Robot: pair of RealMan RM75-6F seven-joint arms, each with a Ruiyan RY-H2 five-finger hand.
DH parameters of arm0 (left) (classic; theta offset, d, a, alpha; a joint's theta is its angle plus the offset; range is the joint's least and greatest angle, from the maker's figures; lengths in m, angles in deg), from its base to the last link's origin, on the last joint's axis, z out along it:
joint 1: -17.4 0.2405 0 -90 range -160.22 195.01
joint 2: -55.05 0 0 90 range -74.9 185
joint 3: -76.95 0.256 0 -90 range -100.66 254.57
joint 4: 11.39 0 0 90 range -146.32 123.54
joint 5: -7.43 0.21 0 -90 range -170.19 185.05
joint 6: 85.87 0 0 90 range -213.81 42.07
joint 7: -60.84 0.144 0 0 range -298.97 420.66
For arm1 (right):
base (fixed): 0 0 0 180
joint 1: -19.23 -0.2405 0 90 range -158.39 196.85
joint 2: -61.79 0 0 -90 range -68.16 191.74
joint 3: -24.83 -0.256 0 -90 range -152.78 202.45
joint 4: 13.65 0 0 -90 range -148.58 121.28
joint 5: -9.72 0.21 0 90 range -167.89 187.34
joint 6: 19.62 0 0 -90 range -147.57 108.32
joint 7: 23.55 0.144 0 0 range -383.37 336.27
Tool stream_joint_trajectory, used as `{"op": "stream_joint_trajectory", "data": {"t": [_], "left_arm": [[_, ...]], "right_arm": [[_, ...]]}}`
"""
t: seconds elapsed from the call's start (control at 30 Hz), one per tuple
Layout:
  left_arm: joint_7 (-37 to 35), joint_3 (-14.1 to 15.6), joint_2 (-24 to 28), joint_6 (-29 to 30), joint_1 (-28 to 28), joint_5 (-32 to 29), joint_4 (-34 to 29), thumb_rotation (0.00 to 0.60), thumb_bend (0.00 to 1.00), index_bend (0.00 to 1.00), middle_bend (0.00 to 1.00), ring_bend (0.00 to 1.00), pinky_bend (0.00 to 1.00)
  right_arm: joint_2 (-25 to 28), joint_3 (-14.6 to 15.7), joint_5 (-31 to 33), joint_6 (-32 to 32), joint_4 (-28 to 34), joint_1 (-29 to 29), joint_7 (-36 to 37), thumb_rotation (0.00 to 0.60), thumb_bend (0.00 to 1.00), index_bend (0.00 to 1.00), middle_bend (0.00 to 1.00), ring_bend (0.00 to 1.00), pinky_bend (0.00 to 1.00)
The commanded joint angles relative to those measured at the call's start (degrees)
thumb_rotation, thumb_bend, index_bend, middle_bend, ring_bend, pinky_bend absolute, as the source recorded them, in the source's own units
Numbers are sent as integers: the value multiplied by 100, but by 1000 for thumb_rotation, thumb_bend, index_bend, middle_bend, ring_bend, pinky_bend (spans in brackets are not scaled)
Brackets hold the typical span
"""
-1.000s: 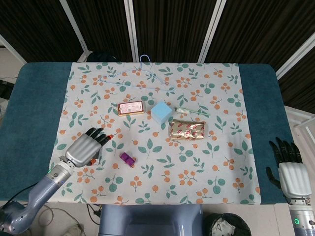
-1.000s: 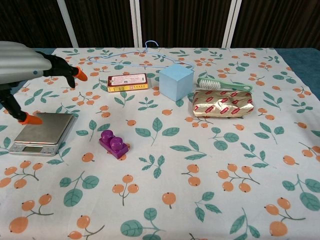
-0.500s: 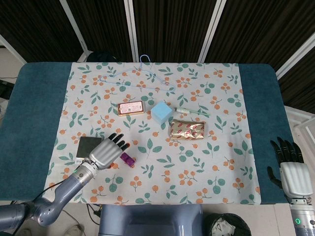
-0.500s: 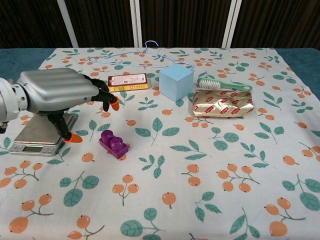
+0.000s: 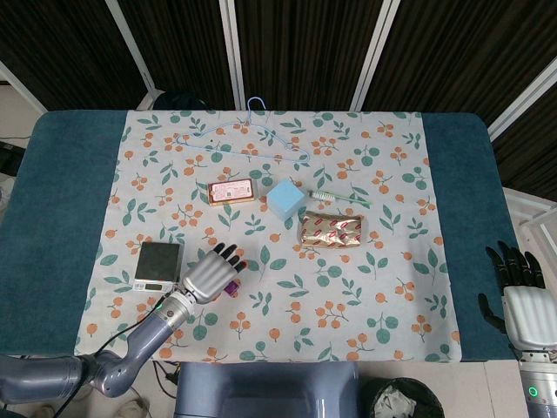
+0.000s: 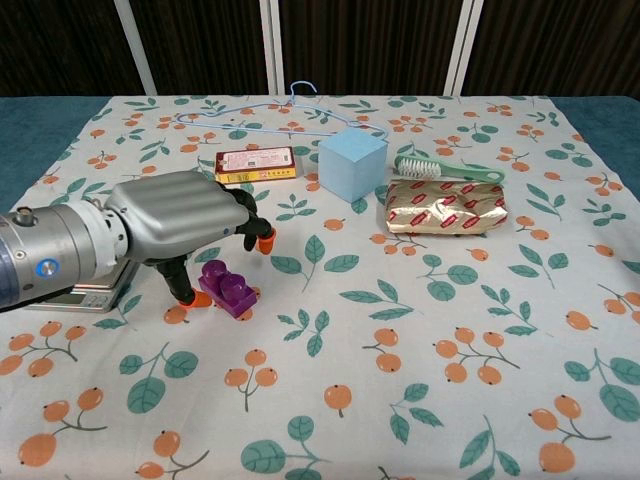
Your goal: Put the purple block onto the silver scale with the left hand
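Observation:
The purple block (image 6: pixel 230 287) lies on the floral cloth, left of the middle; in the head view only its right end (image 5: pixel 232 287) peeks out from under my left hand (image 5: pixel 211 274). That left hand (image 6: pixel 185 228) hovers over the block with its fingers apart, the thumb tip down at the block's left side and the other fingertips above it. It holds nothing. The silver scale (image 5: pixel 159 264) sits just left of the hand, mostly hidden behind it in the chest view (image 6: pixel 85 296). My right hand (image 5: pixel 522 306) rests open off the table's right edge.
A blue cube (image 6: pixel 352 163), a green brush (image 6: pixel 445 172) and a gold foil packet (image 6: pixel 443 208) lie right of centre. A pink box (image 6: pixel 255 163) sits behind the left hand. A wire hanger (image 6: pixel 280 115) lies at the far edge.
My left hand has swept from over the scale to the right and lower, ending over the purple block. The scale is uncovered in the head view. The block has not moved.

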Motion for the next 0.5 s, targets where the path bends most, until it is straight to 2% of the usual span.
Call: {"op": "stream_joint_trajectory", "data": {"t": [0.03, 0.5], "left_arm": [[-23, 63, -83, 57, -28, 32, 108, 600, 179, 334, 362, 164, 263], [-93, 243, -211, 142, -130, 148, 308, 600, 210, 402, 434, 214, 302]], "right_arm": [[0, -16, 16, -13, -12, 4, 16, 600, 481, 72, 34, 25, 0], [-29, -51, 85, 5, -52, -2, 35, 600, 481, 73, 34, 25, 0]]}}
